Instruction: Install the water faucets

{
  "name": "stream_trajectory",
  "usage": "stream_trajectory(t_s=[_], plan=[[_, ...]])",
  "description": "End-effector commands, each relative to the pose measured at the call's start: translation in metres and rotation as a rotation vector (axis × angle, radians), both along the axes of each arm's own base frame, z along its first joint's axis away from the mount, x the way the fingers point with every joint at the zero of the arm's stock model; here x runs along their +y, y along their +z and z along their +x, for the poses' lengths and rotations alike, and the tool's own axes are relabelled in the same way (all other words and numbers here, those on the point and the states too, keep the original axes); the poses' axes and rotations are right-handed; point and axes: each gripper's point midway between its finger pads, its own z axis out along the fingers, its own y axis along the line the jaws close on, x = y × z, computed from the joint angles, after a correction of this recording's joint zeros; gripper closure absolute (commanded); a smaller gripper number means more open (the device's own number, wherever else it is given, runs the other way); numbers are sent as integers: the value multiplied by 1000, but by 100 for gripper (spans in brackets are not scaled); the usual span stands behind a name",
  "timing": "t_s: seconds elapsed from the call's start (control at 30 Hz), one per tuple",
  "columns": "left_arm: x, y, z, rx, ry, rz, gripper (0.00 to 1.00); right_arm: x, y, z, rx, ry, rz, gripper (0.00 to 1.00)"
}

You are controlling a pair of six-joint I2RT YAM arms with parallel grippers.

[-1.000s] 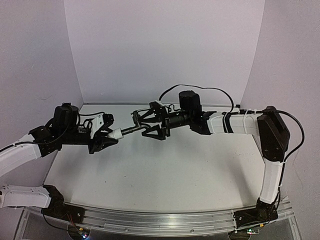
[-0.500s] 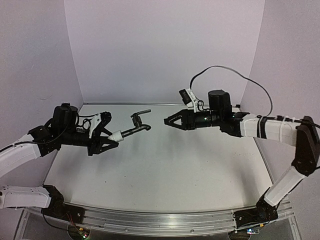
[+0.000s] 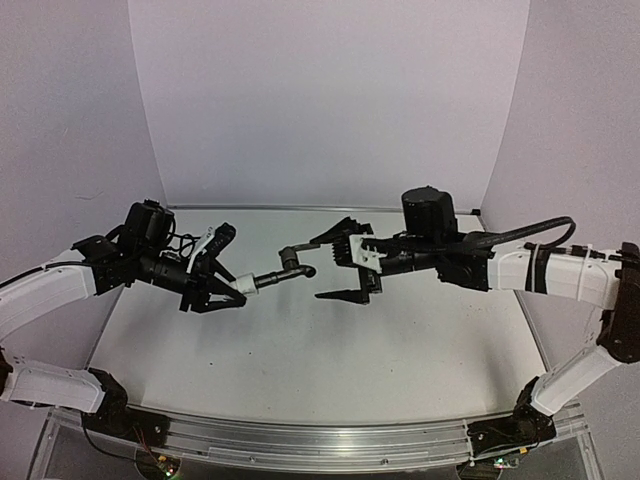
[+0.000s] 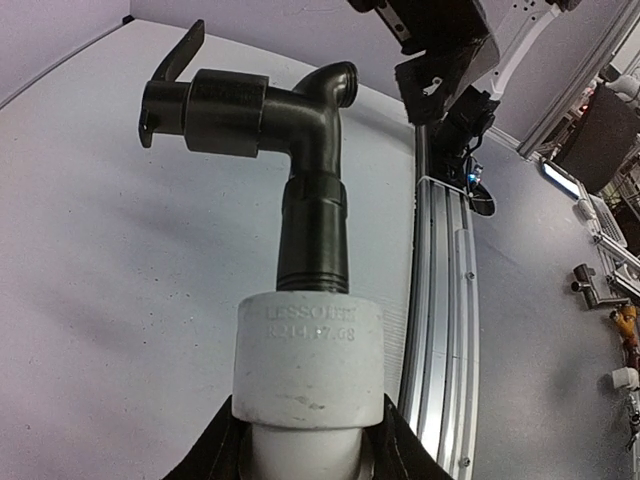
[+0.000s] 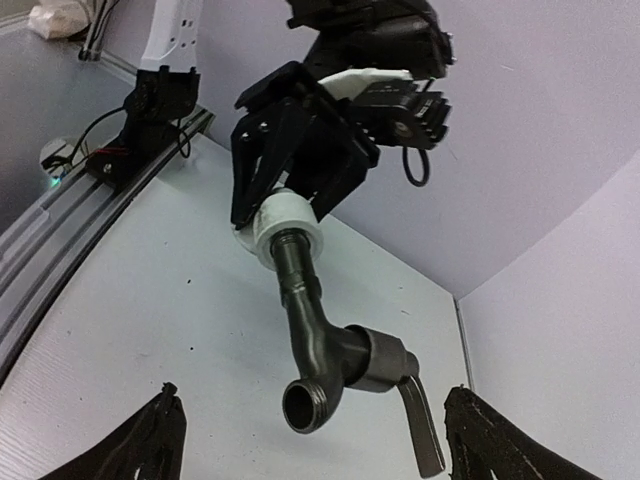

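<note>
Speckled table (image 3: 300,350), left gripper (image 3: 231,291) clamping dark faucet (image 3: 285,272) by white fitting (image 3: 243,285), right gripper (image 3: 326,267) splayed

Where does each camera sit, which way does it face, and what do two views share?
Top external: above and behind the bases, facing down at the table; both arms show, left gripper and right gripper.
Left wrist: behind the left fingers, facing along the white fitting and faucet, front rail beyond.
Right wrist: behind the open right fingers, facing the left gripper.
Shared: both wrist views show the faucet in the fitting, from opposite ends.
</note>
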Motion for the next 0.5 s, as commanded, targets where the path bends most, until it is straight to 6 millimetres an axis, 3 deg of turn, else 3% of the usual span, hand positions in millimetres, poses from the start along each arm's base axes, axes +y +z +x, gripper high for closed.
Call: stream_trajectory(t_s=[0.0,0.27,0.4,0.47], plan=[[-8,43,-5,-44,-67,-106,100,21,6,-8,-217,111,-8,12],[-10,44,-7,-34,-89,-112,100,44,1,-1,-168,106,-4,29],[-10,43,-9,-36,-103,-115,100,51,-8,10,-132,67,-20,43],[-10,44,-10,-37,-111,-118,100,54,-9,12,-99,63,-17,55]])
